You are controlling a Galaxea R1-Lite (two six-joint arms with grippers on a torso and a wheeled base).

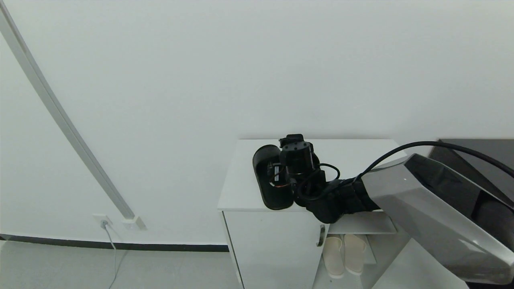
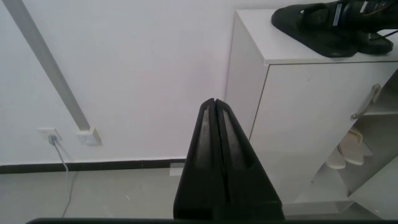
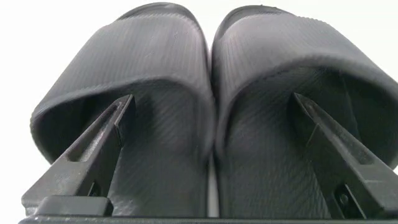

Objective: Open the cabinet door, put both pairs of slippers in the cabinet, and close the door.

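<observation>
Straddling the seam between the two black slippers (image 1: 277, 199), the right pincer (image 1: 275, 175) is spread wide. One of its fingers (image 3: 93, 155) is tucked under the strap of each slipper, so the two touching inner walls lie between the fingers, which stand apart from those walls and grip nothing. The pair lies flat and side by side on the top surface of the white cabinet (image 1: 273, 249), directly under this pincer. Below the right pincer the cabinet's front is divided: the door half carrying the handle (image 1: 321, 236) is closed, while the half beside it, toward the robot's right, stands open and shows its shelves. On a lower shelf in that open half, well below the right pincer, a pair of cream slippers (image 1: 344, 253) lies side by side. The left pincer (image 2: 215, 104) hangs well apart from the cabinet, its two fingers pressed flat together with nothing between them. Ahead of it stand the cabinet's side and closed door half, with the black slippers farther off on the top surface and the cream pair inside the open half. Off to the side of the left pincer, a white wall (image 1: 257, 68) carries a socket (image 1: 103, 220) with a cord hanging toward the floor (image 1: 60, 269).
</observation>
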